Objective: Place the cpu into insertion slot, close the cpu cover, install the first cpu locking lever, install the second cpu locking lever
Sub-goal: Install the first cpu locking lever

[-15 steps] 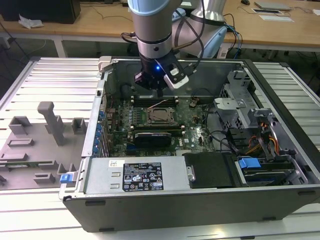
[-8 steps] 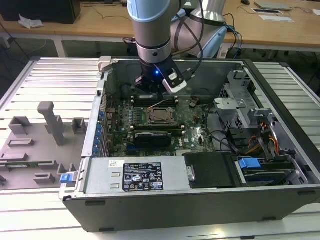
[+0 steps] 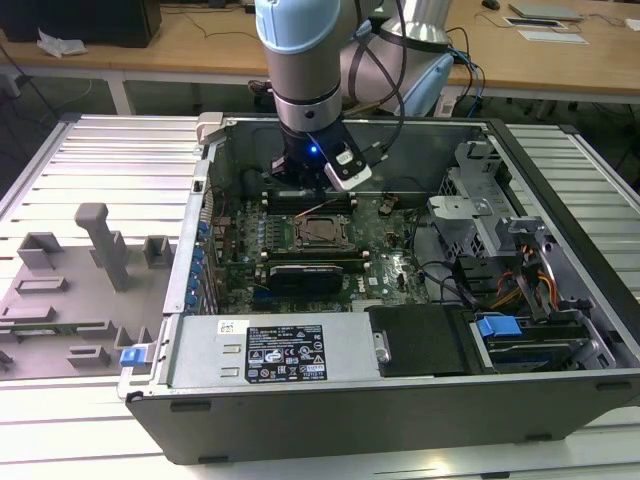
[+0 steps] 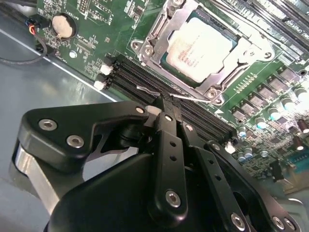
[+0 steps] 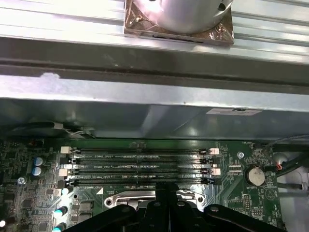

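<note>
Second wrist view has the flat, square, silvery-topped cpu (image 4: pixel 203 46) seated in the black-rimmed square insertion slot (image 4: pixel 235 38) of the green motherboard (image 4: pixel 111 19). The dull-silver metal cpu cover (image 4: pixel 248 48) lies folded down flat around it, with the chip's top showing through the square window.

Along the cover's edge that faces the arm, a thin bright wire locking lever (image 4: pixel 145 89) lies over the long black memory slots (image 4: pixel 130 72). The black metal gripper (image 4: pixel 163 102) has its fingers drawn tight together, with the tips right at that lever. I cannot tell whether they pinch it or only press on it. The gripper's bulky black links hide part of the memory slots.

A round silver coin battery (image 4: pixel 63 25) sits well apart from the socket. A row of teal-capped capacitors (image 4: pixel 263 121) stands on the socket's other side.

In the first wrist view the same links cover most of the socket. Beyond the memory slots rises the grey steel case wall (image 5: pixel 145 92).

In the exterior view the open grey computer case (image 3: pixel 400 420) lies on a ribbed metal table (image 3: pixel 110 140). The grey and pale-blue arm wrist (image 3: pixel 300 70) reaches down and blocks the board's far part, just beyond the socket. A labelled silver power supply box (image 3: pixel 270 350) fills the near side. A grey moulded fixture tray (image 3: pixel 60 290) rests at the exterior view's left.
</note>
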Tool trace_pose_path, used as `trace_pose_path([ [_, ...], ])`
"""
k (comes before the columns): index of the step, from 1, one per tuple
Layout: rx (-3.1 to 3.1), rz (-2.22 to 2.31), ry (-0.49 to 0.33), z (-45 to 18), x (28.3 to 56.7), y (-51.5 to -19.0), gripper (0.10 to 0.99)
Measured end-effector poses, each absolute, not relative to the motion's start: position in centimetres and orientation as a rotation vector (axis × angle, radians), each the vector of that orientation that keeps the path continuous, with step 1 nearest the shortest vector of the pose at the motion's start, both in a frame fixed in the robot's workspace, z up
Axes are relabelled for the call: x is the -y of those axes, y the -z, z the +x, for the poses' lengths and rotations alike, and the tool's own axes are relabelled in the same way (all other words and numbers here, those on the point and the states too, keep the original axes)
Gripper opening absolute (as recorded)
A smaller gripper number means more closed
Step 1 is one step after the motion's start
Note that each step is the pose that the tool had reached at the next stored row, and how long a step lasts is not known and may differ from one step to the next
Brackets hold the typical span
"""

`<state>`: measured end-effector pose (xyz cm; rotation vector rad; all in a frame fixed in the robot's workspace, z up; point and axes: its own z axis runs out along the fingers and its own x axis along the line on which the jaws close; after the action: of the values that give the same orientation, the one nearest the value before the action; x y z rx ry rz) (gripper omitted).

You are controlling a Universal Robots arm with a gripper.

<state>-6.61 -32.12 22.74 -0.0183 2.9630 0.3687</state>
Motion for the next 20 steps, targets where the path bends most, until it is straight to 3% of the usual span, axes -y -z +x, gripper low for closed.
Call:
trace_pose_path([
  [20, -2.940, 0.096, -0.324, -6.17, 31.48, -21.59, 0.106],
])
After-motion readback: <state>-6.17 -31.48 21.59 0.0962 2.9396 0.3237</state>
